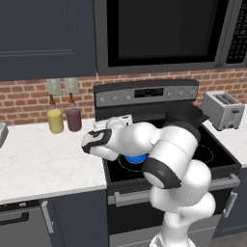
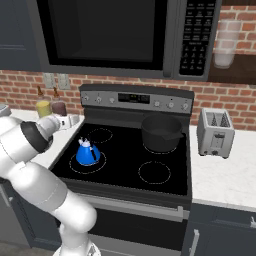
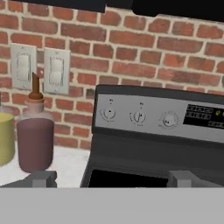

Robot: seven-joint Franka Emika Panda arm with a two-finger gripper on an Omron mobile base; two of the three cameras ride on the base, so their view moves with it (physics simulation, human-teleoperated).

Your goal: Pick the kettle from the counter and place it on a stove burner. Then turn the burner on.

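From the left base view, the small bright blue cone-shaped kettle (image 1: 135,157) peeks out under the white arm, mostly hidden by it. Over to the right base view: it stands upright inside the largest thin white ring burner (image 2: 89,162) on the glossy black glass cooktop (image 2: 125,165), with the two-finger gripper (image 2: 75,119) up by the white speckled stone counter (image 2: 55,145), apart from it. In the hand view, the gripper (image 3: 111,178) shows its tips spread wide, empty, facing small silver round knobs (image 3: 139,116). The risk: twisting the wrong knob, since which one feeds this burner is probably unreadable here.
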